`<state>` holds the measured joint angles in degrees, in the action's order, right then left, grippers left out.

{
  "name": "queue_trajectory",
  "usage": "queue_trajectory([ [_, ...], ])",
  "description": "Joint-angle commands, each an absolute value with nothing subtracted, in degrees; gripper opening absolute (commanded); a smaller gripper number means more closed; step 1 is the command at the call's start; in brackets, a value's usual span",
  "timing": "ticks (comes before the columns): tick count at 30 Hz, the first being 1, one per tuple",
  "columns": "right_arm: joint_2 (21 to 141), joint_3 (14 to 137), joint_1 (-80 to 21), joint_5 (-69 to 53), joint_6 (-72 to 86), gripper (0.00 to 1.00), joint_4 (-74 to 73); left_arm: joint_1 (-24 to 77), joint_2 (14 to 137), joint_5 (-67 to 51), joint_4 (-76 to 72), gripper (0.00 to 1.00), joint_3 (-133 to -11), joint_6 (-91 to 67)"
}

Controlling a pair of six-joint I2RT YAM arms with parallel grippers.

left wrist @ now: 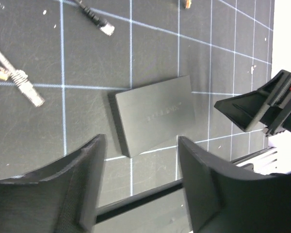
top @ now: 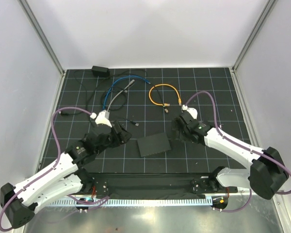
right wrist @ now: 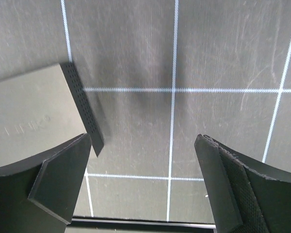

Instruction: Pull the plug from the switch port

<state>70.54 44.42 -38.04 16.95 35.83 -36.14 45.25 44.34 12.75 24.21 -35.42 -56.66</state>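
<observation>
Switch box [top: 153,144] lies flat between left claw [top: 124,136] and right claw [top: 177,130], both wide and empty

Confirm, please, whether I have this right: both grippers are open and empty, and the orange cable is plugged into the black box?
No: the orange cable is not plugged into the black box; the top view shows it looped on the mat, apart from the box. The left gripper and right gripper are open and empty.
</observation>
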Motion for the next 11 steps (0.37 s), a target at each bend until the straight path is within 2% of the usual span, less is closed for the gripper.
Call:
queue_trajectory([
  [1,68.0,42.7,-38.2,14.4,36.4,1.0,-34.2,44.7,40.2,12.8,22.4,0.68,-31.9,-58.5],
  [6,67.4,41.4,-38.2,12.1,35.8,1.0,-32.8,43.2,37.3,10.0,18.5,0.74,-27.7,-59.7],
  [11,63.6,38.7,-38.2,7.4,33.3,1.0,-26.6,41.0,36.0,5.6,13.5,0.75,-24.6,-59.3],
])
